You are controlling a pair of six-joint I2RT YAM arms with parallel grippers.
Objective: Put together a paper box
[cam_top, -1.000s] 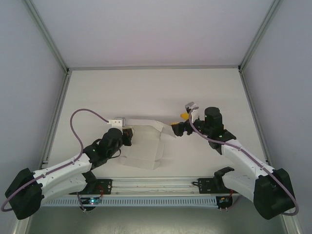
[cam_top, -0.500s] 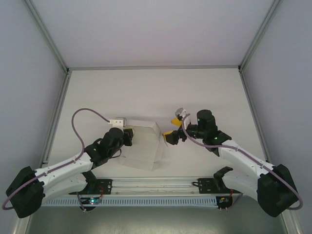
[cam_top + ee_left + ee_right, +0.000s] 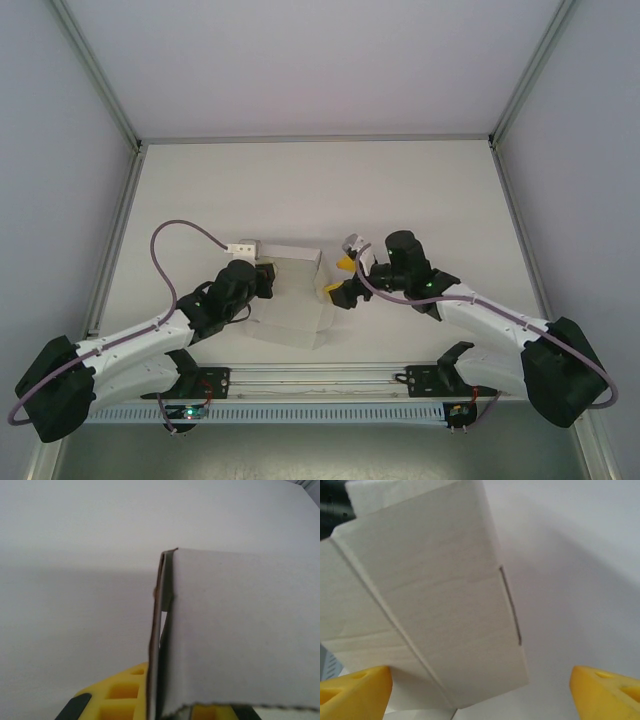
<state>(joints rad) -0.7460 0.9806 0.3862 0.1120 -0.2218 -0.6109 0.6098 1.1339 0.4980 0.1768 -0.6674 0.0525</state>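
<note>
The paper box [image 3: 292,300] is a white creased card, partly folded up, lying on the table between the two arms. My left gripper [image 3: 264,277] is shut on its left wall. In the left wrist view the thin card edge [image 3: 159,630] stands pinched between the yellow fingers [image 3: 117,692], around my left gripper [image 3: 160,707]. My right gripper [image 3: 340,279] stands open right at the box's right side. In the right wrist view a folded corner of the paper box [image 3: 440,605] reaches between the two yellow fingertips [image 3: 355,687], near the left one and well apart from the right one.
The white table [image 3: 300,190] is walled by grey panels with aluminium posts on the left, right and back. A metal rail [image 3: 320,378] runs along the near edge between the arm bases. A purple cable [image 3: 175,232] loops over the left arm.
My right arm has swung left up to the box, and its jaws have narrowed slightly. The box's right flap, which stretched out to the right, now stands folded in. The left gripper keeps its hold.
</note>
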